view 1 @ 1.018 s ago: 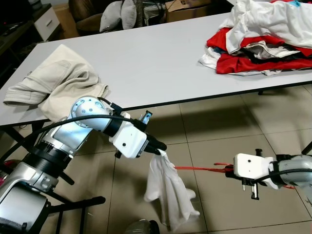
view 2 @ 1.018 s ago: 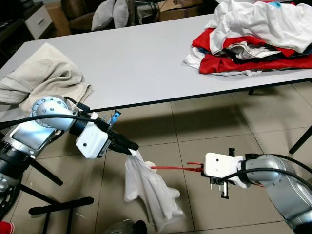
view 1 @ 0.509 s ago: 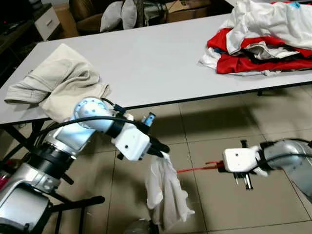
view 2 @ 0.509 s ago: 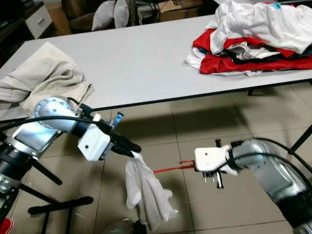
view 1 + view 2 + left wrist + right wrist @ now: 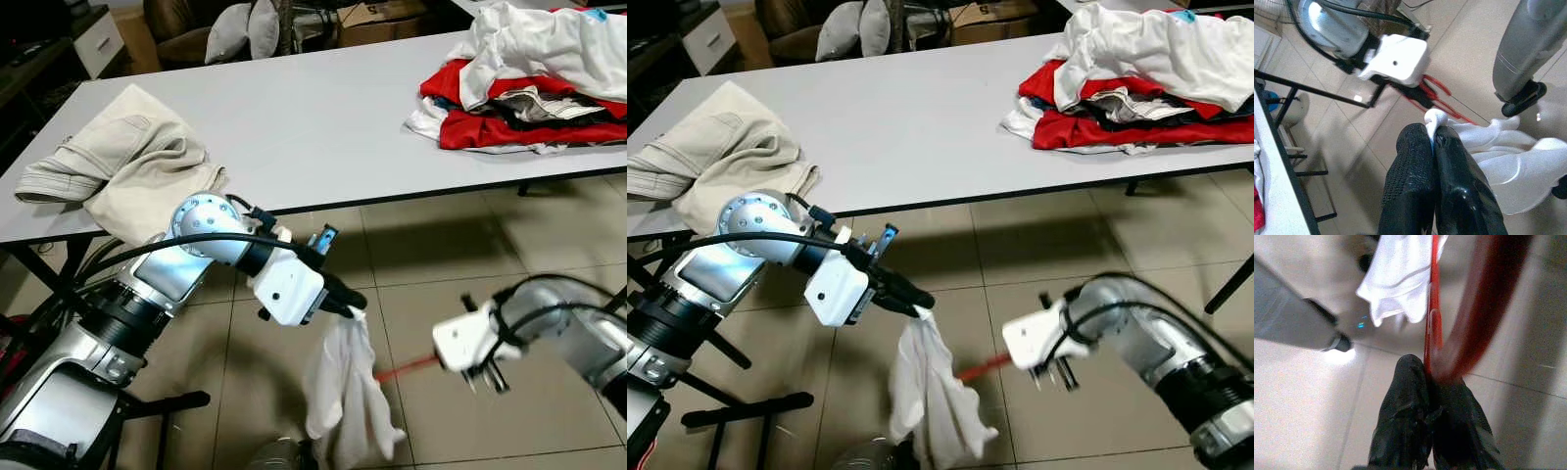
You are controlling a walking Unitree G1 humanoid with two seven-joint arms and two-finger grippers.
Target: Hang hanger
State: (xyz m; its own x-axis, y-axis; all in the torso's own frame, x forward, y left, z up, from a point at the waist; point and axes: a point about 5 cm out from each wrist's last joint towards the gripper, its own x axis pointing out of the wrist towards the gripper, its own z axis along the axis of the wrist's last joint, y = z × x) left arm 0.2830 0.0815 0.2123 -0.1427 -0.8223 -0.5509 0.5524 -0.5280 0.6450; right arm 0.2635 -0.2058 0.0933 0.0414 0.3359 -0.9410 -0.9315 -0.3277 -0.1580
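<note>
the left claw (image 5: 1432,142) is pinching a bunched corner of a white shirt (image 5: 348,392) between fully closed fingers, and the shirt is hanging straight down from the claw toward the tiled floor (image 5: 441,255), its lower folds gathering just above the tiles. off to the left claw's right, the right claw (image 5: 1431,377) is clamping its fingers tight on a thin red hanger (image 5: 407,367), which is reaching from that claw across to the shirt and touching the cloth just below the left claw's grip. the right arm's white wrist block (image 5: 465,343) is looking blurred. behind and above both claws, the white bench (image 5: 323,117) is carrying crumpled beige trousers (image 5: 122,171) near its front edge, just behind the left arm's silver elbow (image 5: 201,220), and a heap of red and white clothes (image 5: 529,78) at the far end, well apart from the right claw. beyond the bench, grey cushions (image 5: 240,29) are resting on a dark seat, and a cardboard box (image 5: 377,15) is sitting beside them.
</note>
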